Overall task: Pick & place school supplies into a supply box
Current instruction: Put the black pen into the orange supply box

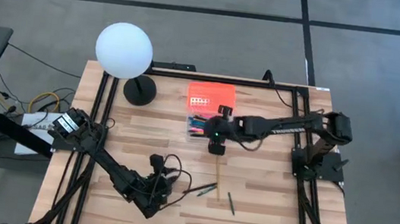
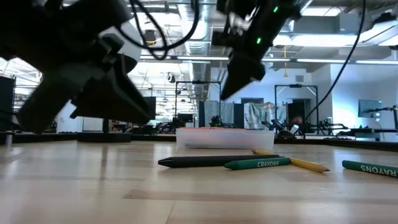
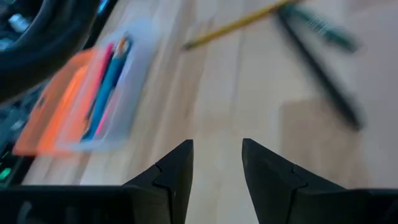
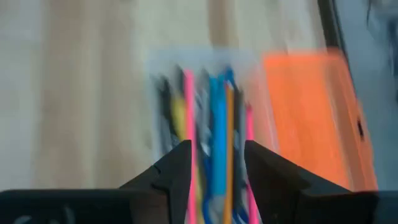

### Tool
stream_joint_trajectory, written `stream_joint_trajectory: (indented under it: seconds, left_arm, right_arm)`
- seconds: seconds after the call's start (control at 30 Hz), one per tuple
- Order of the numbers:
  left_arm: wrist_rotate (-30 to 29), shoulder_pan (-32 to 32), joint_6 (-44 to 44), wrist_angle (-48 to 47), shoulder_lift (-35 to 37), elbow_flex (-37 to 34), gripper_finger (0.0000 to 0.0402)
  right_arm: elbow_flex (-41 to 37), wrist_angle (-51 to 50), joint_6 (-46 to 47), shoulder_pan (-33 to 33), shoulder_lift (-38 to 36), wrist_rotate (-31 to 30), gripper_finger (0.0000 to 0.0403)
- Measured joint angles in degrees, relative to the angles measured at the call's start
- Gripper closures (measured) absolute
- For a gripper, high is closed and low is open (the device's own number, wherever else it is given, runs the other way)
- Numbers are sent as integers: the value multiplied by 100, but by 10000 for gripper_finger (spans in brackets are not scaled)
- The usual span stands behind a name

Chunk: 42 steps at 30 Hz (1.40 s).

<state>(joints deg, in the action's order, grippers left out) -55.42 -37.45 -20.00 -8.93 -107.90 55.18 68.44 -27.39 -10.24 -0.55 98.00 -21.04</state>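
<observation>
The supply box lies open at the far middle of the table, its orange lid (image 1: pixel 211 95) flat beside the clear base (image 1: pixel 195 124), which holds several coloured pens (image 4: pixel 214 118). My right gripper (image 4: pixel 217 167) hangs open just above the base, holding nothing. A yellow pencil (image 2: pixel 292 161), a black pen (image 2: pixel 205 161) and green crayons (image 2: pixel 258 163) lie flat on the wood nearer the front. My left gripper (image 3: pixel 217 168) stands open low over the table at the front left (image 1: pixel 164 175), its fingers pointing toward those loose supplies, with nothing between them.
A white globe lamp (image 1: pixel 123 50) on a black base (image 1: pixel 139 89) stands at the far left. Black frame rails (image 1: pixel 305 194) run along the table's left and right sides. Another green crayon (image 2: pixel 370 167) lies front right.
</observation>
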Motion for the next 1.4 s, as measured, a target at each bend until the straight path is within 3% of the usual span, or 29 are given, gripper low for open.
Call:
stream_joint_trajectory:
  seconds: [0.17,0.43,0.8,1.07,1.4]
  left_arm:
    - [568,92,1080,1192,0,0,269]
    - [2553,677,1784,2434,0,0,269]
    - [3228,1134,1909,2694,0,0,269]
    - [3565,1235,2045,3028,-293,9,269]
    - [3562,1330,1973,3138,-402,9,269]
  right_arm:
    - [-459,326,-101,-391,-739,-4,268]
    - [-2027,980,641,-1048,-2233,-210,285]
    - [-4226,2759,1468,-2925,-3819,-1583,285]
    - [-4643,3391,1531,-4458,-4026,-2736,285]
    - [-4635,3413,2315,-5669,-3296,-4148,285]
